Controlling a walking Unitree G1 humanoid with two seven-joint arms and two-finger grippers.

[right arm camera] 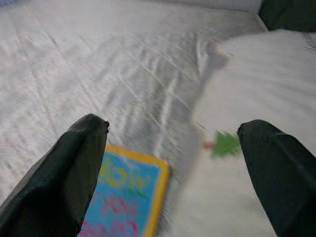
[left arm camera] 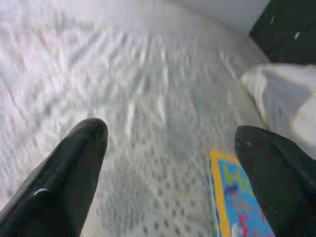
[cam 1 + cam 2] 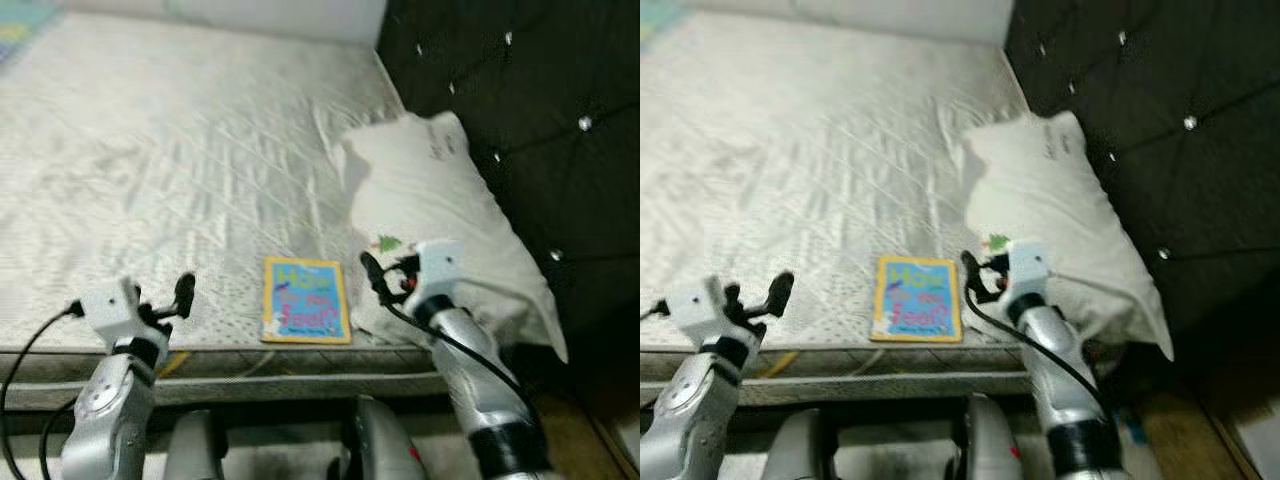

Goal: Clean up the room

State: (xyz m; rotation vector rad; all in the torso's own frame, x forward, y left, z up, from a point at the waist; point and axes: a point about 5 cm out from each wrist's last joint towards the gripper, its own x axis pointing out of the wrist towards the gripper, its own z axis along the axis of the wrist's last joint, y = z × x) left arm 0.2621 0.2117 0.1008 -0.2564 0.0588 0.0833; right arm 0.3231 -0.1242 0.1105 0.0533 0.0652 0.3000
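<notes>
The picture book (image 3: 306, 300) lies flat on the mattress (image 3: 180, 170), close to its near edge, between my two grippers and touching neither. My right gripper (image 3: 378, 276) hovers just beside the book's right edge, over the near lower corner of the pillow (image 3: 440, 200); in the right wrist view its two black fingers (image 1: 64, 177) stand wide apart with nothing between them, the book (image 1: 126, 202) showing low by one finger and the pillow (image 1: 256, 94) spreading under the other. My left gripper (image 3: 180, 295) hangs above the mattress edge, apart from the book on its left side, its fingers (image 2: 59, 177) likewise spread and empty, with the book's corner (image 2: 237, 197) just inside the far finger. Both silver forearms rise from below the bed frame, bent forward at the wrist so the fingers point out over the bed. The book is a thin one with a yellow border, a blue cover and large coloured lettering that the blur keeps me from reading fully. The pillow is white, rumpled, bears a small green mark (image 1: 226, 144) near its corner, and rests against the dark tufted headboard (image 3: 520, 90). The mattress cover is pale, quilted and creased.
</notes>
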